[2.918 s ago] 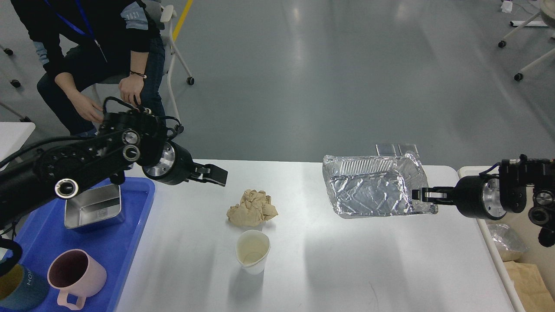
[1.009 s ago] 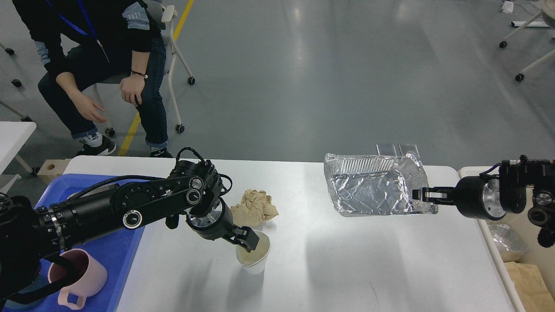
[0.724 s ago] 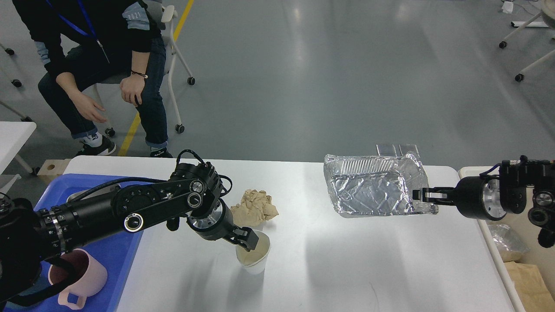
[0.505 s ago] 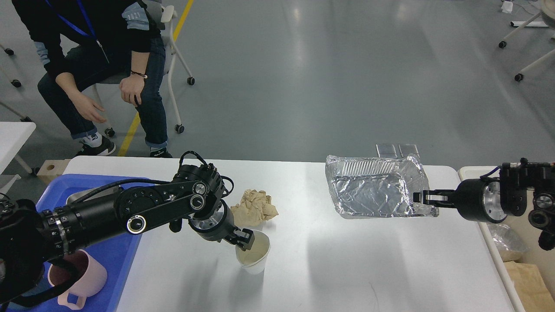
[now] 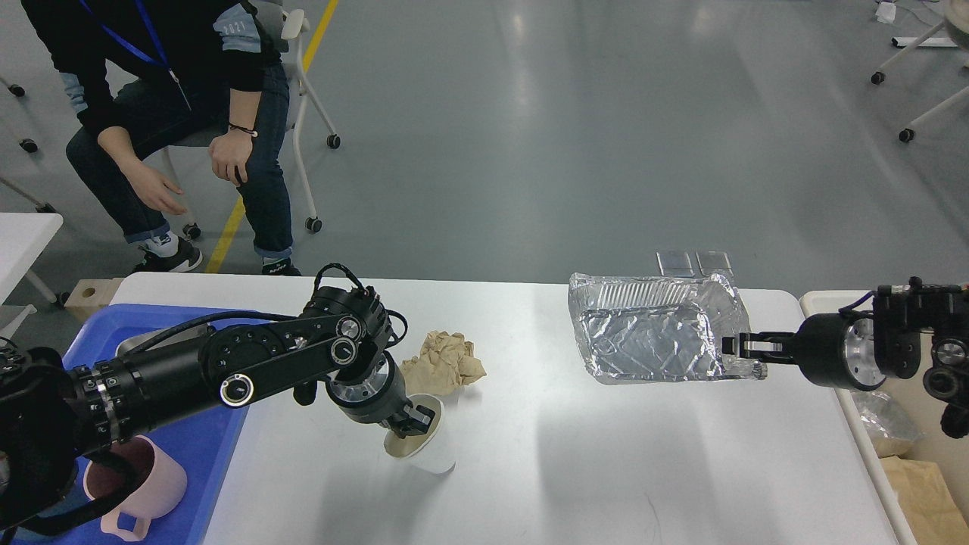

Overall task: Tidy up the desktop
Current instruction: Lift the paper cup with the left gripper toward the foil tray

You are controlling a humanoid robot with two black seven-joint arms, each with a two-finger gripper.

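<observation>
The white desktop (image 5: 606, 462) fills the lower part of the head view. My left gripper (image 5: 413, 425) is shut on the rim of a white paper cup (image 5: 428, 451), which leans over toward the left. A crumpled brown paper ball (image 5: 447, 362) lies just behind the cup. My right gripper (image 5: 743, 347) is shut on the right edge of a crumpled silver foil tray (image 5: 655, 337) and holds it tilted well above the desktop's far right part.
A blue plastic tray (image 5: 219, 431) at the left edge holds a pink mug (image 5: 140, 478) and a metal box (image 5: 135, 343), mostly hidden by my left arm. A beige bin (image 5: 920, 484) stands beyond the right edge. A person (image 5: 151, 83) sits at the far left.
My left gripper came down from above the back of the desktop to the paper cup, closed on its rim and tipped it leftward. My right gripper drifted slightly right with the foil tray.
</observation>
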